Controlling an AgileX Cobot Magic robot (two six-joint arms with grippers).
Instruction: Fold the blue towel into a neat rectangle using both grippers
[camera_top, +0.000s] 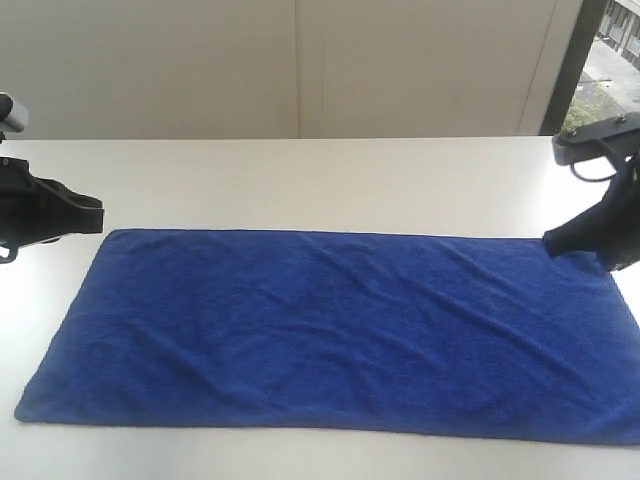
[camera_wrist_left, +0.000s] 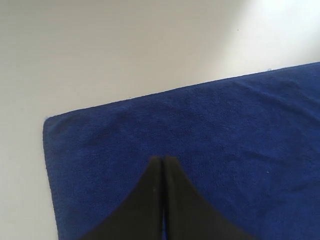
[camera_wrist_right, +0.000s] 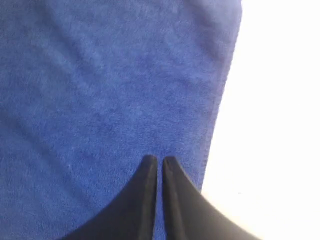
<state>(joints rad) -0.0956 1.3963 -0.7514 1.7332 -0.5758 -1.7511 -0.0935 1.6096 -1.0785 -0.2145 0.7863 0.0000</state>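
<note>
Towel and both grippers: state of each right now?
Towel: spread flat on the table, unfolded, lightly wrinkled.
Left gripper: fingers shut, empty, over the towel's far left corner.
Right gripper: fingers nearly shut, empty, over the far right corner.

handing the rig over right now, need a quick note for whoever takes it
Left end effector: shut, nothing held, above the blue towel near its far left corner.
Right end effector: fingers all but together with only a thin slit, nothing held, near the far right corner, close to the towel's edge.
Towel: spread flat on the white table, light wrinkles, apparently a single layer.
Done: no fold made yet.
Left: grasp the corners, fold, and square it into a neat rectangle.
</note>
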